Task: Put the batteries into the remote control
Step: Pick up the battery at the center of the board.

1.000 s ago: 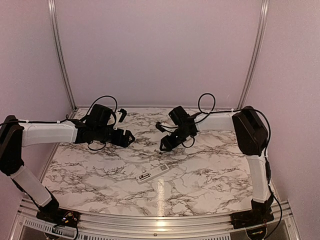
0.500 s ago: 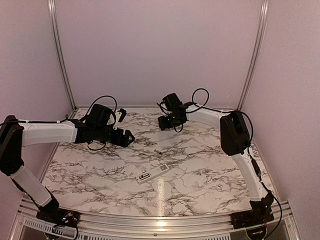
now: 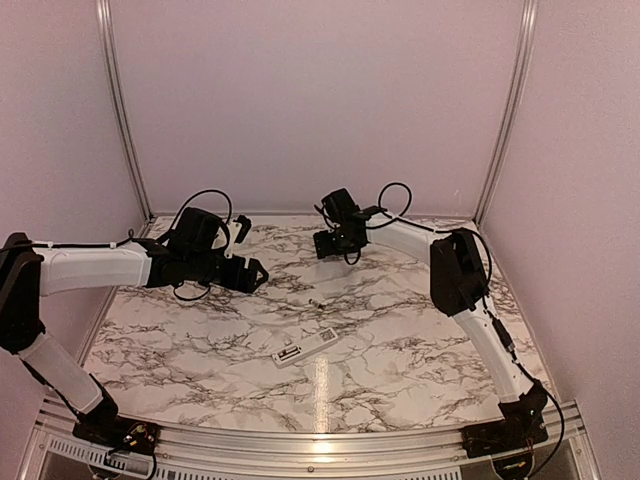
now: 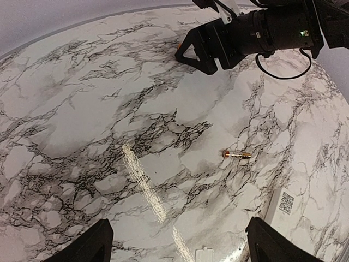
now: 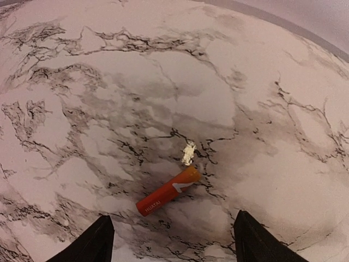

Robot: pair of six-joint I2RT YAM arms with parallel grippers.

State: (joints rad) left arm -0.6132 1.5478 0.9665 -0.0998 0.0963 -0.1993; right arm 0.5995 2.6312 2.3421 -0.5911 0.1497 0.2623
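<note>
The white remote control (image 3: 305, 347) lies on the marble table's near middle with its battery bay up. Its edge also shows in the left wrist view (image 4: 284, 206). One small battery (image 3: 316, 301) lies just beyond it and shows in the left wrist view (image 4: 236, 155). A red-orange battery (image 5: 168, 191) lies at the back of the table, under my right gripper (image 5: 174, 240), which is open and empty above it (image 3: 324, 246). My left gripper (image 3: 256, 276) hovers left of centre, open and empty (image 4: 182, 246).
A small white battery cover (image 4: 204, 254) lies on the table between my left fingers, next to the remote. The right gripper's body (image 4: 218, 43) shows at the top of the left wrist view. Walls enclose the table at the back and sides.
My right arm has swung from over the table's middle to the far back edge. The small battery near the remote has stayed in place. My left arm has barely moved.
</note>
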